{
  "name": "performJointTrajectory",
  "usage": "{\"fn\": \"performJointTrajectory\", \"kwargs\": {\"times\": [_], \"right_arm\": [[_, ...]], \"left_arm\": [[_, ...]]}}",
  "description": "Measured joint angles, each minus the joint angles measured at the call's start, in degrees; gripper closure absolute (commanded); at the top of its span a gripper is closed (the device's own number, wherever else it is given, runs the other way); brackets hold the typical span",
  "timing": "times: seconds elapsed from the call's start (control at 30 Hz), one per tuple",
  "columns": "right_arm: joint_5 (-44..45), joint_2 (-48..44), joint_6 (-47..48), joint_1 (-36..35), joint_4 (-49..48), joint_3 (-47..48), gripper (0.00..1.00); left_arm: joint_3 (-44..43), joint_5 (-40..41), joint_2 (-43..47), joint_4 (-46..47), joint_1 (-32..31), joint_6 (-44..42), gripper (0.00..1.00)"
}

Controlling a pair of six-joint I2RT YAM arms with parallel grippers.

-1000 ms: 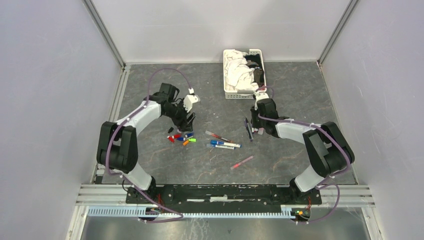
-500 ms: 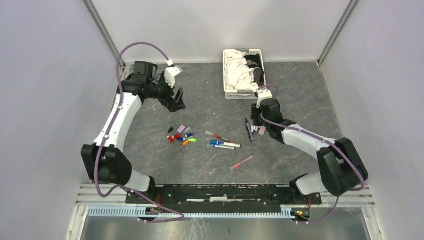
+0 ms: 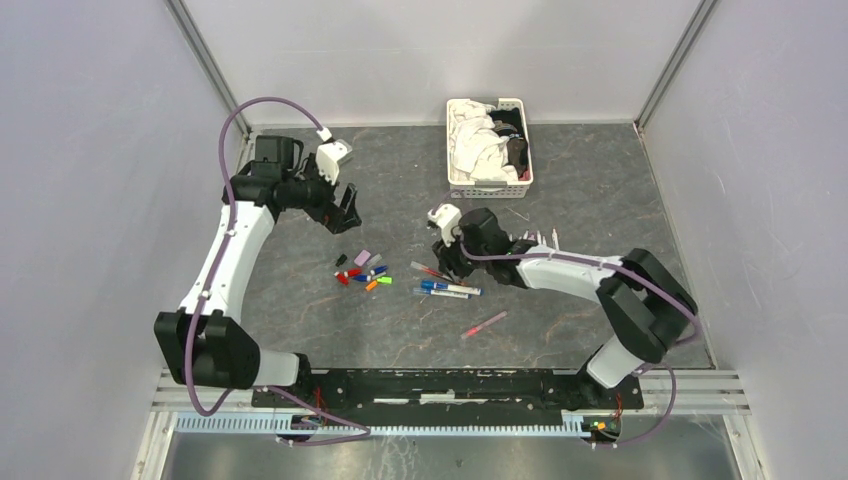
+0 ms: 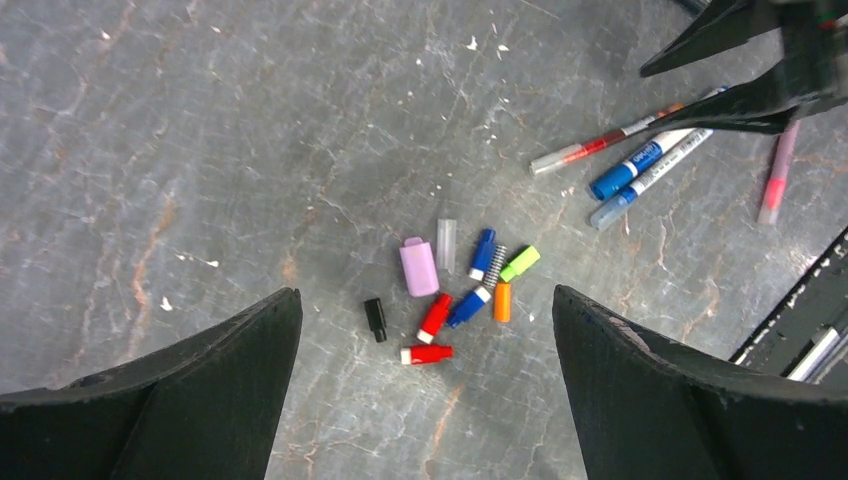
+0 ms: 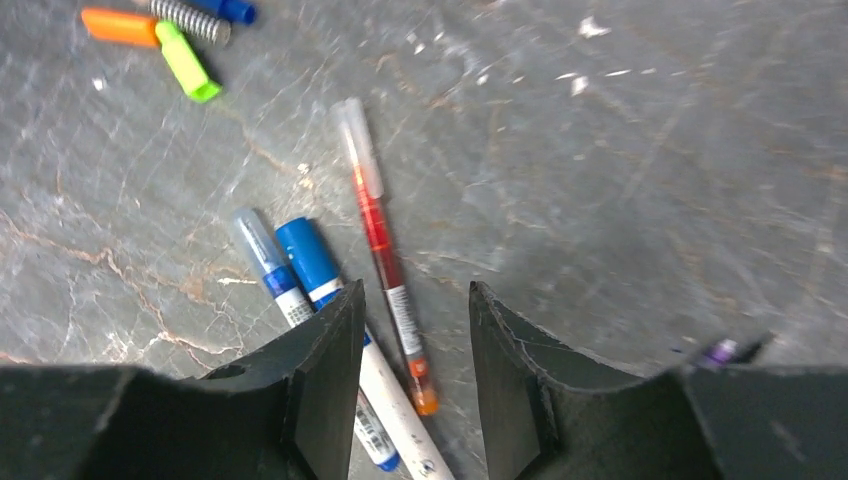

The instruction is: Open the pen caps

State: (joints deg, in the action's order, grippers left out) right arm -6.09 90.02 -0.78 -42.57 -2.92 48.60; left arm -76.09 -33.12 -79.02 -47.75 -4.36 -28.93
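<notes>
The pen caps [image 3: 362, 270] lie in a loose cluster left of centre. In the left wrist view I see a lilac cap [image 4: 418, 267], a black cap [image 4: 375, 319], two red caps [image 4: 434, 317], blue, orange and green ones. My left gripper [image 3: 345, 210] is open wide and empty, high above and behind them [image 4: 427, 293]. My right gripper [image 3: 447, 262] is open, and its jaws stand low on either side of a thin red pen [image 5: 385, 240], gripper midpoint [image 5: 416, 290]. Two blue-ended pens [image 5: 310, 265] lie just in front of it. A pink pen [image 3: 485, 323] lies nearer the front.
A white slatted basket [image 3: 455, 185] of cloths stands at the back centre. A few thin pens [image 3: 535, 238] lie right of my right gripper. A small metal spring [image 4: 495, 267] lies among the caps. Walls close both sides; a rail runs along the front edge.
My left gripper rose from the caps and moved back and left. My right gripper moved left from the pens on the right to over the thin red pen.
</notes>
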Motion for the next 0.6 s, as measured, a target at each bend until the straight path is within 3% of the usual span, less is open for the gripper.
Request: {"fn": "performJointTrajectory", "kwargs": {"times": [0.27,0.6], "right_arm": [[-2.9,8.9,1.4,-2.0,1.7,2.8,0.53],[-2.6,10.2,2.1,-1.9,1.6,3.1,0.59]], "left_arm": [[1.5,-0.6,0.9,-2.1,0.0,-0.1,0.0],[2.5,-3.2,0.7,-3.3,0.0,-0.7,0.0]]}}
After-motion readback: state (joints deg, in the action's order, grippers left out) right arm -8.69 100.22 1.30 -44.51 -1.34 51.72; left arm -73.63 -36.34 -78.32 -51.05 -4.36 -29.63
